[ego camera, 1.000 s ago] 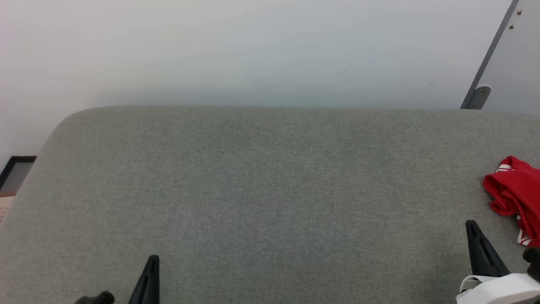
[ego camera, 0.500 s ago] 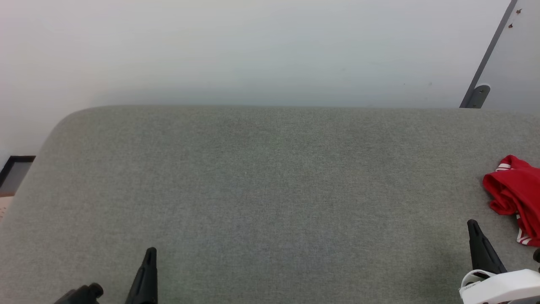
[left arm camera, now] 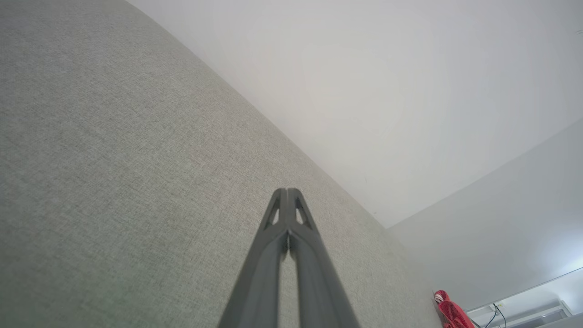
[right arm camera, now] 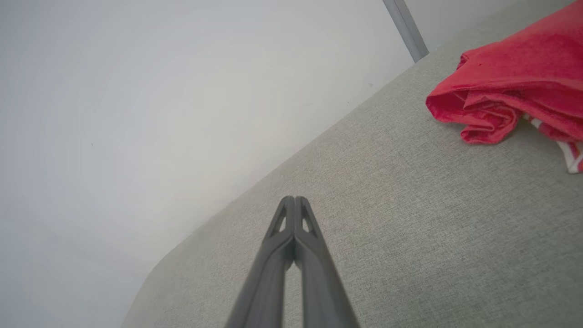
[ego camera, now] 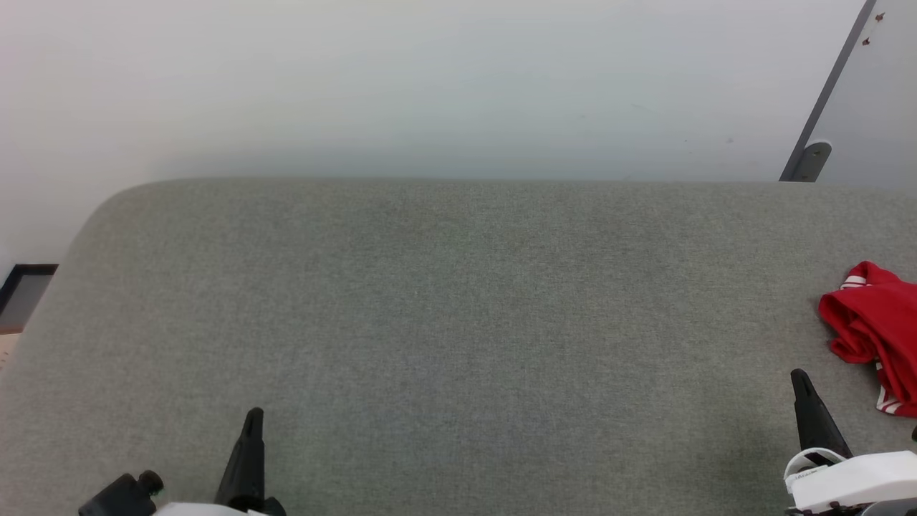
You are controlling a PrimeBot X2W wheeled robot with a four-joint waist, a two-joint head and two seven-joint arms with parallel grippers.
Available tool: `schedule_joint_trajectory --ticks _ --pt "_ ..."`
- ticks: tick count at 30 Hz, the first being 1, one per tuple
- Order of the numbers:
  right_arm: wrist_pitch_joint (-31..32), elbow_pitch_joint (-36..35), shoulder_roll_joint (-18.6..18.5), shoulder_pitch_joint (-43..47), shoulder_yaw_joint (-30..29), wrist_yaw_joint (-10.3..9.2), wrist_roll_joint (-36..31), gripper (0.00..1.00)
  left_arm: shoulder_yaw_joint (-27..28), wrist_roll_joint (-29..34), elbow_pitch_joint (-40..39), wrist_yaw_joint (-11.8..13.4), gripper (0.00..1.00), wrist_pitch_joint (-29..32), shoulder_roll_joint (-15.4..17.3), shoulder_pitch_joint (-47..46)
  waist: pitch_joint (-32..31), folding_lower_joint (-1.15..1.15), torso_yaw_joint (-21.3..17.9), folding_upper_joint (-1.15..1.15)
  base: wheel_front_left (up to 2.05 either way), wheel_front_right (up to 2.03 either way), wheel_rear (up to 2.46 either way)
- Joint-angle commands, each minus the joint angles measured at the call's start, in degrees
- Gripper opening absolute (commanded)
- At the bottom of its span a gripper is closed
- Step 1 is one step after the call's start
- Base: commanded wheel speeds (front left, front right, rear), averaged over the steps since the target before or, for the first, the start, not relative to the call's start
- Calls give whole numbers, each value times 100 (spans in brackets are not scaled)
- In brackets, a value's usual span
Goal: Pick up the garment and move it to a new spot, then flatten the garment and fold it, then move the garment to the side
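The garment [ego camera: 877, 326] is a crumpled red heap with red-and-white striped trim, lying at the far right edge of the grey fabric surface [ego camera: 458, 308] and partly cut off by the frame. In the right wrist view the garment [right arm camera: 510, 86] sits to the upper right of my right gripper [right arm camera: 294, 200], apart from it. My right gripper [ego camera: 799, 378] is shut and empty, just below-left of the heap. Near the surface's front left, my left gripper [ego camera: 253, 416] is shut and empty. The left wrist view has that gripper [left arm camera: 287, 192] with fingertips pressed together, and the garment [left arm camera: 451, 313] far off.
A pale wall runs behind the grey surface. A grey metal post with a bracket [ego camera: 813, 159] stands at the back right. A dark-framed thing [ego camera: 25, 290] lies off the surface's left edge. Broad open grey surface lies between my grippers.
My left gripper has risen a little further into the head view, its wrist now showing. The right gripper has barely shifted. The garment lies still.
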Motion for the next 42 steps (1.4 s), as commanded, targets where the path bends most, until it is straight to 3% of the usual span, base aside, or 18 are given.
schedule_joint_trajectory --ticks 1,42 --pt "37 -58 -2 -158 -46 -3 190 0 31 -176 -39 -6 0 30 17 -149 2 0 -1 0 0 0 0" --pt "651 -12 323 -273 -270 -6 2491 0 224 -2576 257 -13 0 700 -120 -622 50 0 -44 0 0 0 0"
